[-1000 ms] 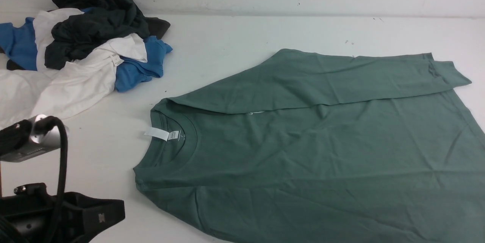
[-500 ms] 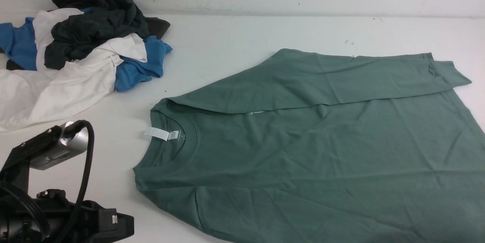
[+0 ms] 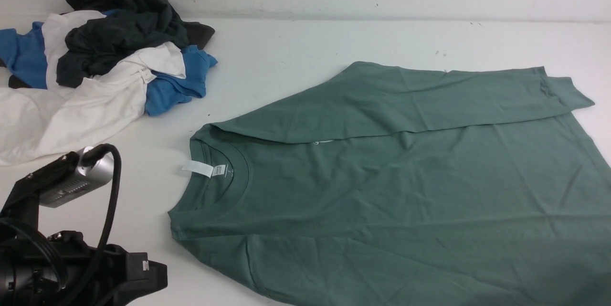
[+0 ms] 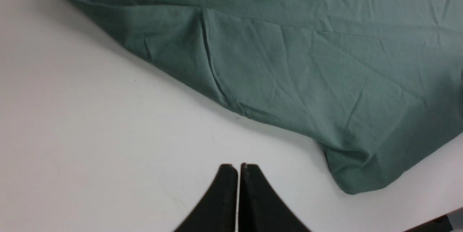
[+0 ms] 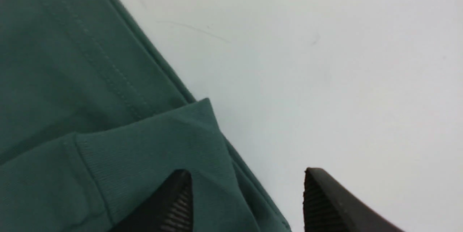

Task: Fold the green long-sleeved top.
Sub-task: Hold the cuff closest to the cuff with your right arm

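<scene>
At the far left of the white table (image 3: 286, 43) a heap of dark, white and blue clothes (image 3: 110, 58) is piled, and nearer the robot the left gripper (image 4: 238, 167) is held shut on nothing over bare tabletop, just beside the near edge of the green top (image 3: 405, 191). The top is spread flat from the middle of the table rightward, neck and white label (image 3: 198, 168) turned left, the far sleeve (image 3: 405, 98) laid across the body. The right gripper (image 5: 245, 172) is held with jaws wide apart, one finger (image 5: 173, 203) over a ribbed cuff (image 5: 152, 159), the other over bare table, nothing gripped.
</scene>
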